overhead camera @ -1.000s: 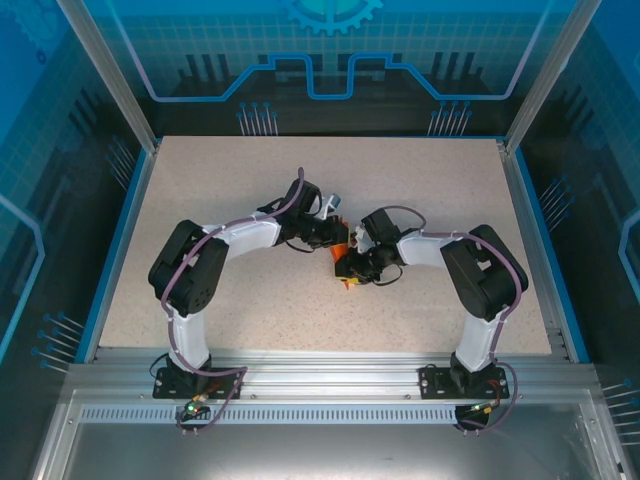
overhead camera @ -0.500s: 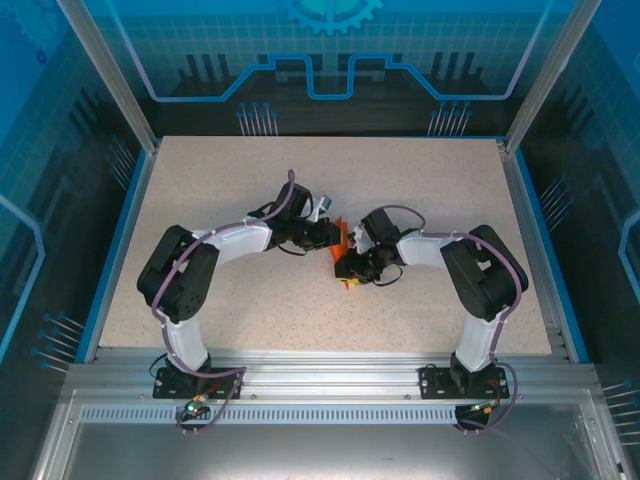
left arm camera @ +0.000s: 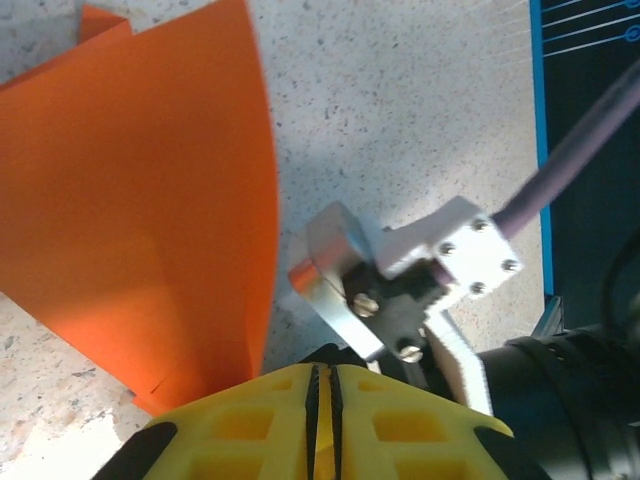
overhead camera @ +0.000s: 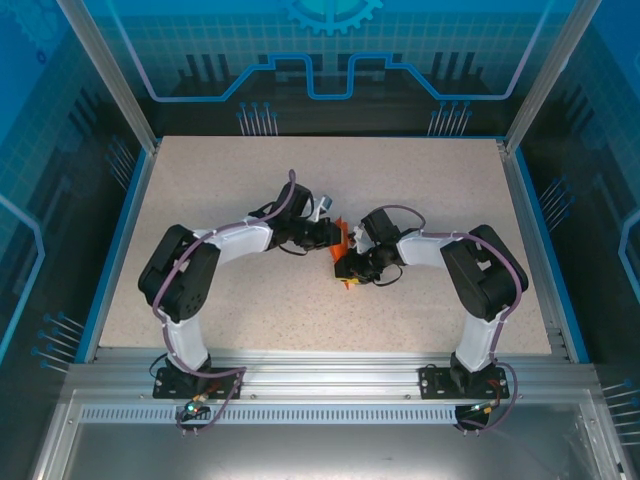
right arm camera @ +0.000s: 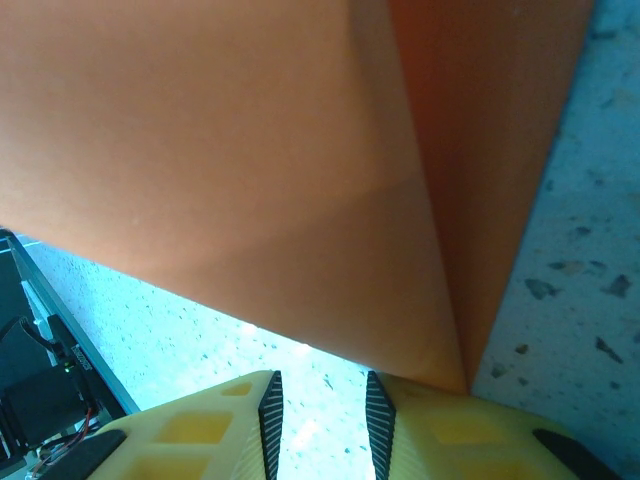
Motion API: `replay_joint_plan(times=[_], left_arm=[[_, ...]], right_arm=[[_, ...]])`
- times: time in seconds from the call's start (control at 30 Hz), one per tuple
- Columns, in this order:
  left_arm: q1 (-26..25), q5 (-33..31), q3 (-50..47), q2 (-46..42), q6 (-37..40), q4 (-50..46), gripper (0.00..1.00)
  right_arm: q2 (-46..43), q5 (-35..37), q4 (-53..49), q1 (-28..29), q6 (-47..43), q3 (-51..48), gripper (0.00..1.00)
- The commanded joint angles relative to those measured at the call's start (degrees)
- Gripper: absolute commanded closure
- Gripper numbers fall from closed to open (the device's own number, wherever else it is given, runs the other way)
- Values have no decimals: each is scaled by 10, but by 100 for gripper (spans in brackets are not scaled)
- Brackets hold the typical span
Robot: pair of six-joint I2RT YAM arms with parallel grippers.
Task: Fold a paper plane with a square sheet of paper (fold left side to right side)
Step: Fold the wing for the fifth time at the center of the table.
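Left hand (left arm camera: 322, 372): jaws closed together at the paper (left arm camera: 140, 200) edge; grip unconfirmed. Right hand (right arm camera: 318, 385): narrow gap, paper tip against one finger (right arm camera: 480, 430), at table (overhead camera: 200, 190) centre.

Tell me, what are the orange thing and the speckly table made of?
The orange sheet looks like thin matte paper: flat colour, a sharp fold line, one side lifting easily. The table looks like a smooth board with a speckled stone-look coating, maybe laminate; I can't tell for sure.
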Motion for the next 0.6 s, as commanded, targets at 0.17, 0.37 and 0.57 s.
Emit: replay_joint_plan(times=[0.17,0.37,0.57], left_arm=[[-10,22,29,28,10,8,84],[-14,-12,51,52,30,-34,84],[-14,-57,71,73,53,-76,84]], right_arm=[[29,35,-48,7,-13,-16,68],[28,37,-49,7,-13,-16,68],[27,40,-55,8,-16,-15,68]])
